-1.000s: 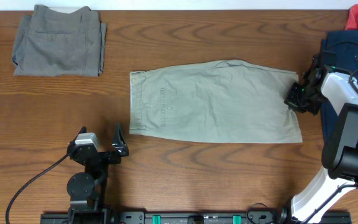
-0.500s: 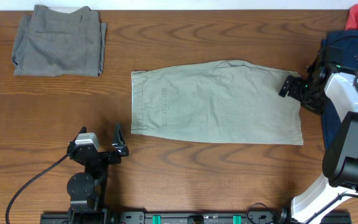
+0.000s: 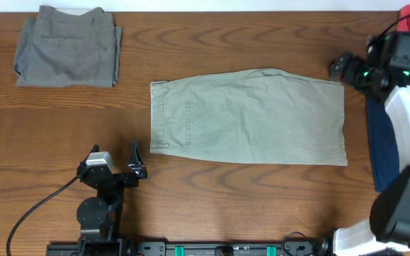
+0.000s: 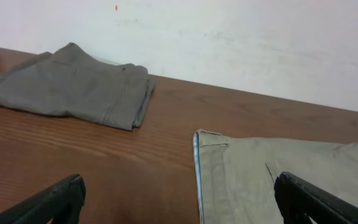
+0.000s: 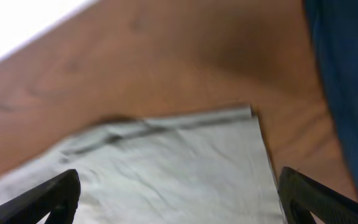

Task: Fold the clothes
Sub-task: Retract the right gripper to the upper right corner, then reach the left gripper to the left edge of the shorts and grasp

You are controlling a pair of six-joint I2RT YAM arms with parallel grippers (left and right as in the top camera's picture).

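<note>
Pale khaki shorts lie flat, folded in half, mid-table with the waistband to the left. They also show in the left wrist view and the right wrist view. My right gripper hovers open above their far right corner, and nothing sits between its fingers. My left gripper rests open near the front, just left of the waistband, and holds nothing. Folded grey shorts lie at the far left. A navy garment lies at the right edge, partly hidden by my right arm.
A red item peeks out at the far right corner. A white wall runs along the table's far edge. A black cable trails from the left arm's wrist toward the front left.
My right gripper has opened at the khaki shorts' right edge and moved away toward the far side of the table. The shorts lie still. The left arm has not moved.
</note>
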